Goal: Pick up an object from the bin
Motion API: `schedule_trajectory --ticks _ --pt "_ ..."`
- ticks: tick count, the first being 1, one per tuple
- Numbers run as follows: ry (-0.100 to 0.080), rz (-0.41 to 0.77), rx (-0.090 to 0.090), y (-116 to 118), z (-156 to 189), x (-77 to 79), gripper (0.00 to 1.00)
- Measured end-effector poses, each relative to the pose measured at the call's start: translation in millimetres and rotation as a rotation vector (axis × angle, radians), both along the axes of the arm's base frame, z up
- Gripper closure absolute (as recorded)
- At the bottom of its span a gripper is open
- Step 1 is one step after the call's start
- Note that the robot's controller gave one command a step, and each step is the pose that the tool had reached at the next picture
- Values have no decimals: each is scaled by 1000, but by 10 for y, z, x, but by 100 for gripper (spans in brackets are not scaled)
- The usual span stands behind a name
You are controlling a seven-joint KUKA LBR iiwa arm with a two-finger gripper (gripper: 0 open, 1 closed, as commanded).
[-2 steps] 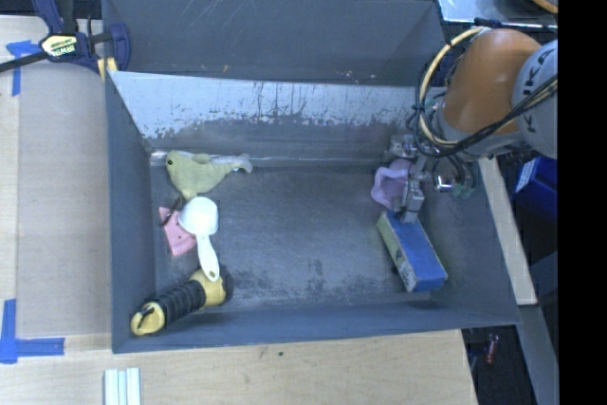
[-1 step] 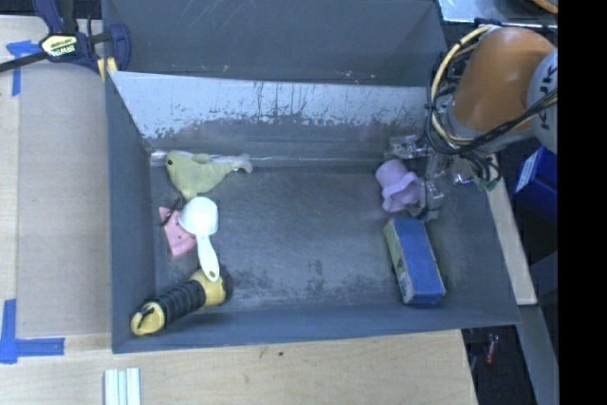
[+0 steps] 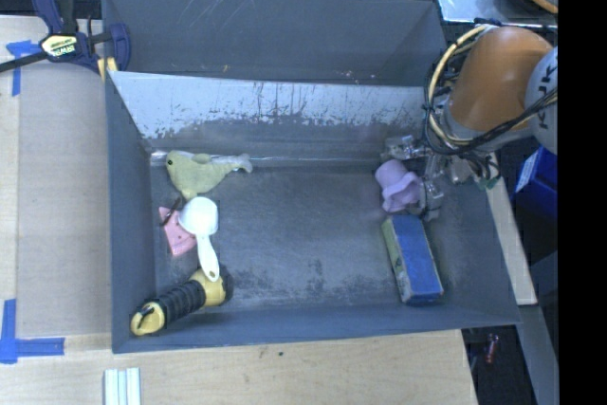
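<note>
1 grpr (image 3: 425, 189) | at purple lump (image 3: 395, 186) | blue block (image 3: 414, 260) just beside

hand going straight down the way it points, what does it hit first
Probably the lilac lumpy thing at the right side of the bin, just beside the hand; depth is unclear, so they may be touching.

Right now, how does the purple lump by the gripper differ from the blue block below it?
The purple lump is rounded and irregular; the blue block is a straight-edged bar. The lump is smaller, the block longer. The lump lies right at the gripper; the block lies nearer the front wall of the bin. Both are on the bin's right side.
</note>
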State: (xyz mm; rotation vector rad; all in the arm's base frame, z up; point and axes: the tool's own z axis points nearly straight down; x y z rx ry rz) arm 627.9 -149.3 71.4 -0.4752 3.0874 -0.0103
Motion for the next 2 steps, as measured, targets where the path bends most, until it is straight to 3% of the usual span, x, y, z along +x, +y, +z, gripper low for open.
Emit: schedule_trajectory --ticks 1,2 --pt "-4 344 15 48 6 -54 0" --pt "-11 292 -5 81 35 -999 100"
